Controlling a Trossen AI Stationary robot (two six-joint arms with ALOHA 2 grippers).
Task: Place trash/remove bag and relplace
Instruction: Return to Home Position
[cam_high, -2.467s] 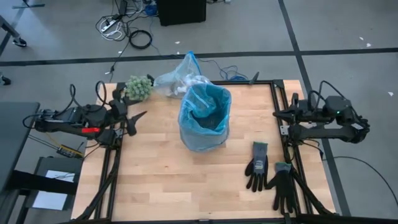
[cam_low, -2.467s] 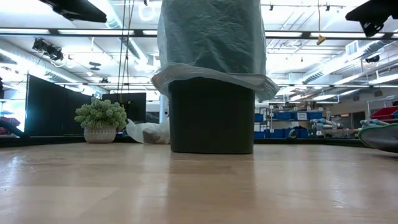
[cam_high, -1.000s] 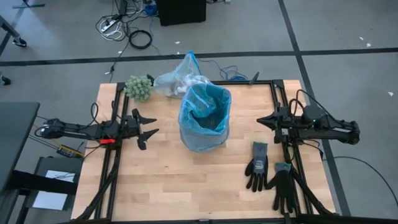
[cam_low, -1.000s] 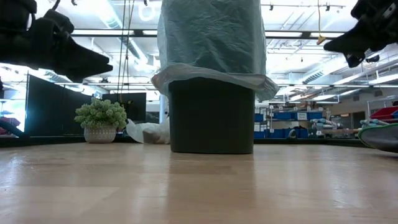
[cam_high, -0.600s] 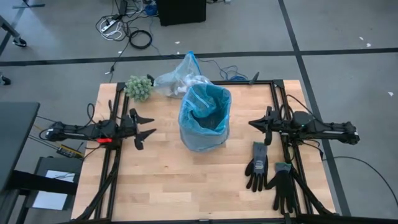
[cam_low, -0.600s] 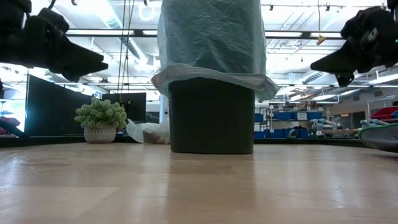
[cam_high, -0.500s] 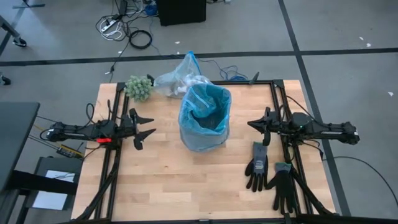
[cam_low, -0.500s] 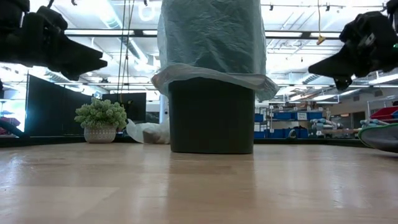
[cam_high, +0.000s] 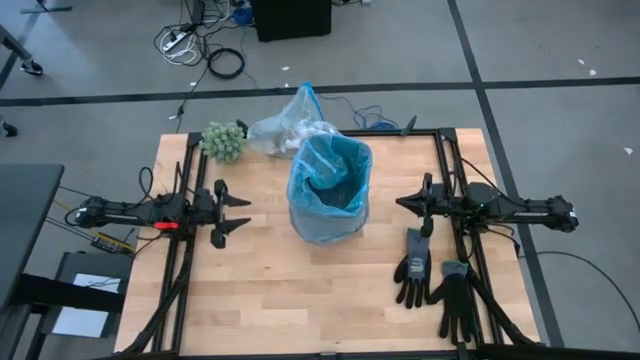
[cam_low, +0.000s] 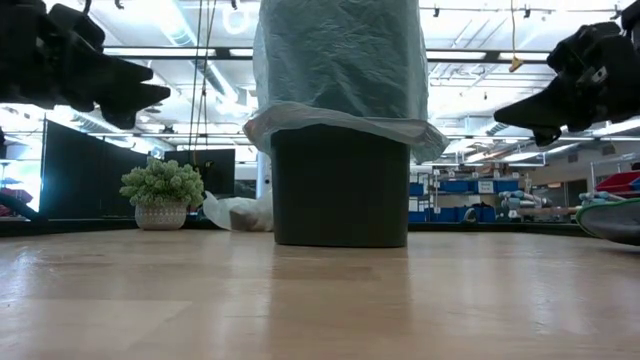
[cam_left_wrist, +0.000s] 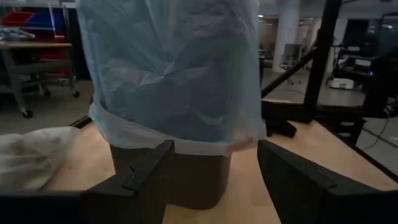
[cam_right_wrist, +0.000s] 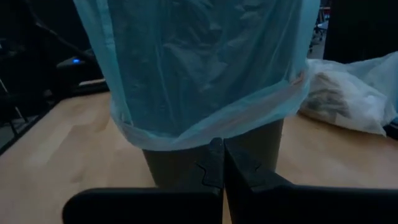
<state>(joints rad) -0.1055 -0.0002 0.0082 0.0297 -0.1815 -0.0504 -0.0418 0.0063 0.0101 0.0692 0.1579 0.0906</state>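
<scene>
I see bag (cam_high: 272, 130) slumped at far edge of table (cam_high: 260, 290), behind bin (cam_low: 340, 190) — thin, limp, slippery film; I'd pinch gathered neck. Left gripper (cam_high: 242, 212) fingers spread, empty; right gripper (cam_high: 405, 203) fingers pressed together, empty.

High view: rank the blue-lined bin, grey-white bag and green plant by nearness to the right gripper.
1. Blue-lined bin, mid-table, facing the right gripper.
2. Grey-white bag, far edge behind the bin.
3. Green plant, far left corner.
</scene>
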